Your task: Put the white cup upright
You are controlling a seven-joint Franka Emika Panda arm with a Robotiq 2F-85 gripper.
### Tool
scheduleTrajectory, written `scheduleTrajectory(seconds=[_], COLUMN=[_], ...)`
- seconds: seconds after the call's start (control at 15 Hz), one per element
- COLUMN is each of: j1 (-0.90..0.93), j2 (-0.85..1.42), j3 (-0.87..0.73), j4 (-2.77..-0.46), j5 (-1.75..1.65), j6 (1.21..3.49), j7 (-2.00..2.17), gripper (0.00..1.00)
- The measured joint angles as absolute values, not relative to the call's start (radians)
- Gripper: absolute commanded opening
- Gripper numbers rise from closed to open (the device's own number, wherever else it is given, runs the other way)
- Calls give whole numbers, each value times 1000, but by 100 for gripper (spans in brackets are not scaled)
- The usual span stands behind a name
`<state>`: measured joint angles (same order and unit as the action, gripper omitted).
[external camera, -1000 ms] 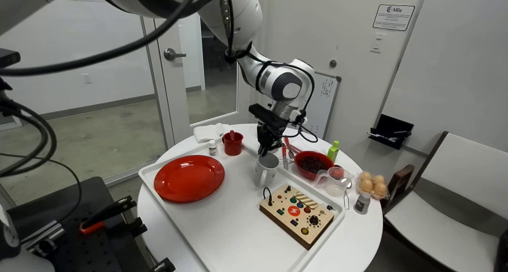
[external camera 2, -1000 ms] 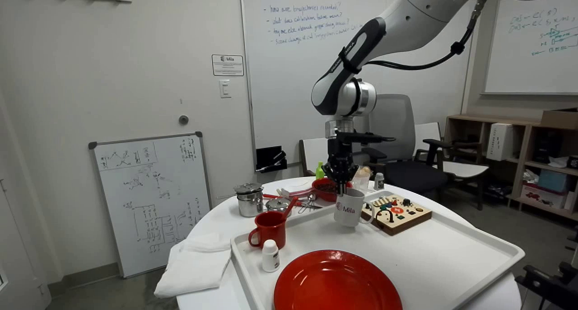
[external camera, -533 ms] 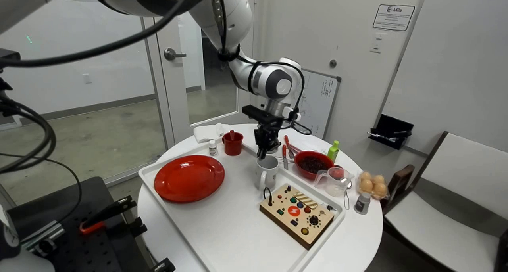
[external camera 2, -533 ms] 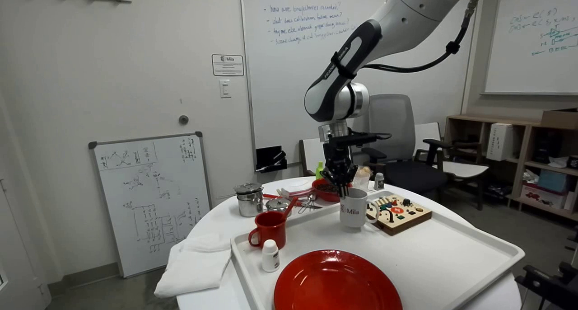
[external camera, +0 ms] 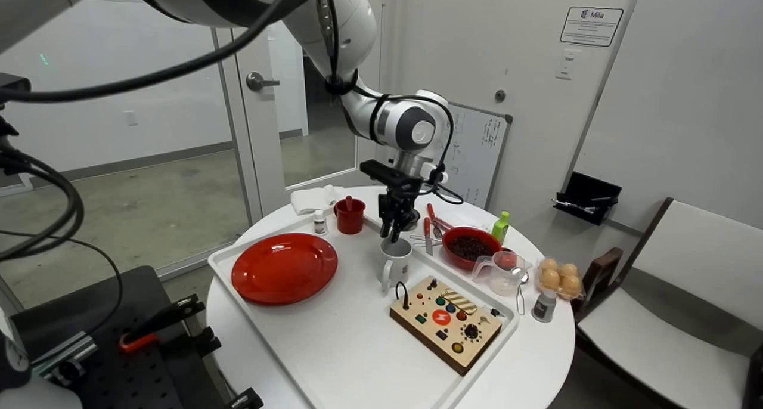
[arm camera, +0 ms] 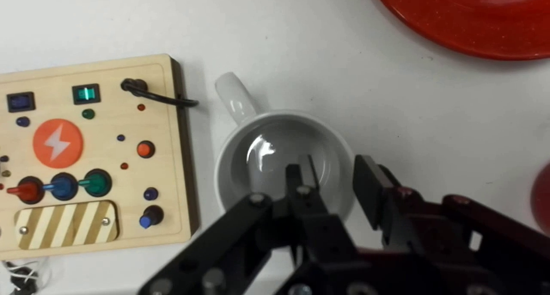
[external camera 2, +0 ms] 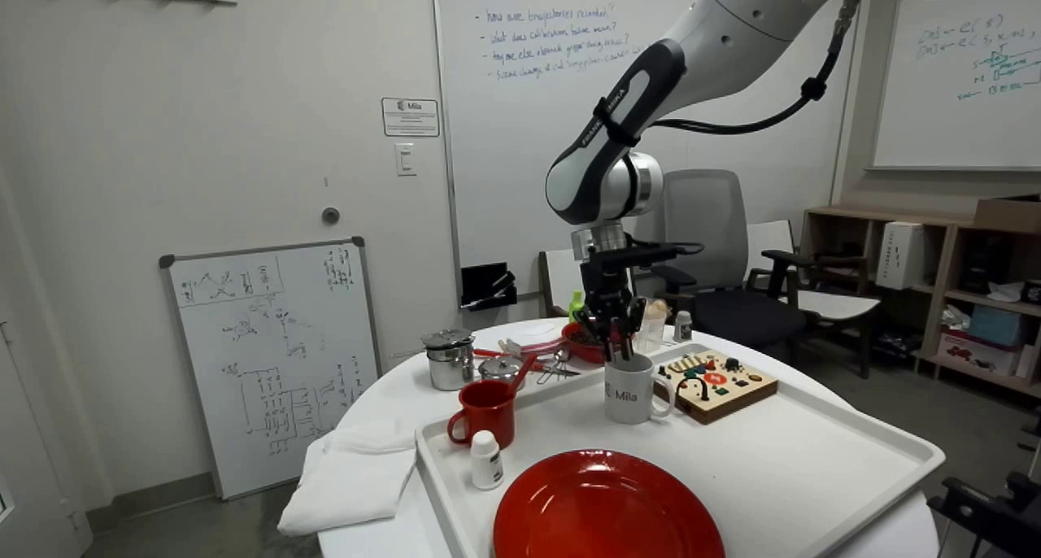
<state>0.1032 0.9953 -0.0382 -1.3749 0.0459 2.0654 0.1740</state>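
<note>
Wrist view: the gripper is held at the rim of the white cup, and its two fingers are spread apart. One of them is placed inside the mouth of the cup and the other outside it, so that the wall is found between them — the cup is left ungripped, although it cannot be told whether a finger touches it.

In both exterior views the cup is seen standing upright on the white tray, with its mouth turned upward. In an exterior view its handle is directed to the near side, and in an exterior view the lettering "Mila" can be read on its wall.

In both exterior views a wooden box with switches is laid just to the right of the cup. In an exterior view a red plate is set to the left — well apart from the cup. At the far side of the tray a red cup is placed, with a small white bottle beside it.

The tray is carried by a round white table. On its right, past the tray, a red bowl with dark contents, a green bottle and a pack of eggs are arranged.
</note>
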Motion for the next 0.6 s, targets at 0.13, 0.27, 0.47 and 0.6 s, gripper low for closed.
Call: scheduleTrajectory(seconds=[0.13,0.27,0.47,0.6], j1=[103,103,96,64], j2=[995,995,994,986], j3=[-37,-37,-26,26], j4=[-1375,-1375,-1375,-1375], j5=[46,46,52,81], j6=[2065,2064,2054,2035], j7=[175,176,167,100], gripper=[77,91,100,100])
